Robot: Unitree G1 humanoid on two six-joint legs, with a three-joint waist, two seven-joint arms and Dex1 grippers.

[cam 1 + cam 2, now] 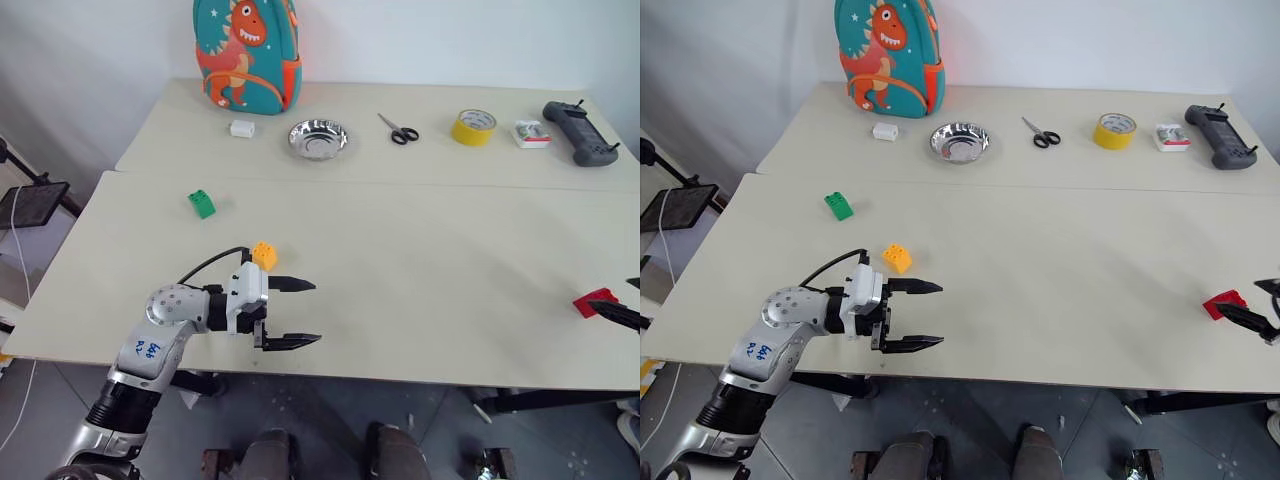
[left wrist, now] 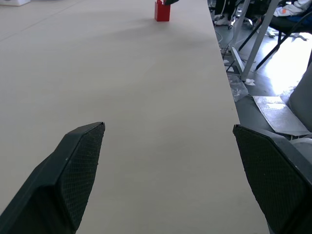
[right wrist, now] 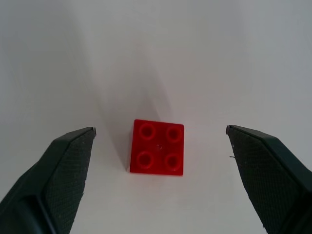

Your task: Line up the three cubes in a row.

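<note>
Red studded plastic cube [image 3: 157, 147] seen on beige tabletop [image 1: 420, 260] near right edge, centred between spread black fingers of right gripper [image 3: 161, 165], untouched, nothing gripped. Yellow-orange studded cube [image 1: 897, 258] placed near front left, just behind left gripper [image 1: 925, 315]; that gripper's jaws wide apart, empty, pointed toward table's right side, cube outside jaws. Green studded cube [image 1: 201, 203] found farther back and left, well apart from both. Three cubes scattered, no row formed.
</note>
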